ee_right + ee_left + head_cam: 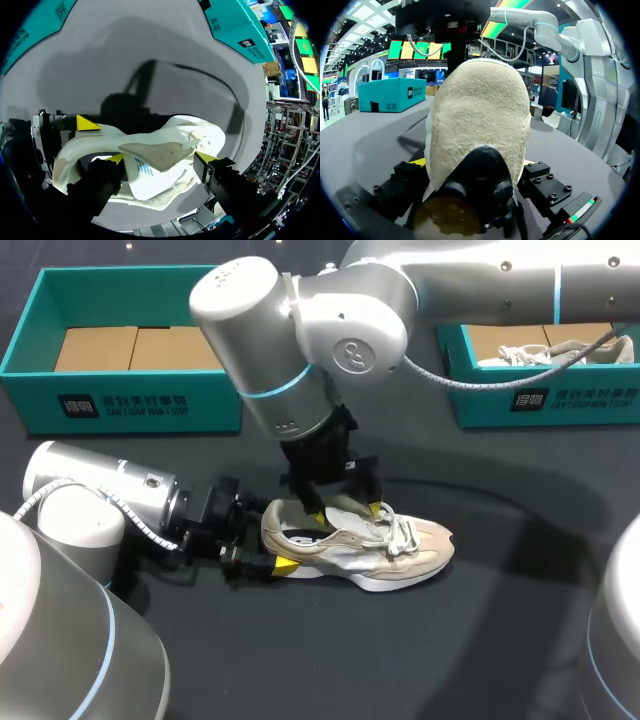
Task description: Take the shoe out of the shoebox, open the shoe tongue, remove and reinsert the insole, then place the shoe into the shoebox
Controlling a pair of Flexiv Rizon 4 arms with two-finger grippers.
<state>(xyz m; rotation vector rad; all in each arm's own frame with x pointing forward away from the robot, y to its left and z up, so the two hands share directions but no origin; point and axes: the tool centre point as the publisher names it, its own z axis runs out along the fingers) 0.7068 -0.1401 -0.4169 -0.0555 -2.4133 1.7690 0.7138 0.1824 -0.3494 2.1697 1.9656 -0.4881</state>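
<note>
A beige and white sneaker lies on its sole on the dark table, toe pointing right. My left gripper lies low on the table with its fingers on both sides of the heel, shut on the shoe. My right gripper comes down from above over the shoe's opening. One of its fingertips is inside the opening and the other is on the lace side. The raised tongue stands between them, and the jaws are still wide, so this gripper is open. The insole is hidden.
A teal shoebox with cardboard inside stands at the back left. A second teal shoebox at the back right holds another pale shoe. My right arm's cable hangs over that box.
</note>
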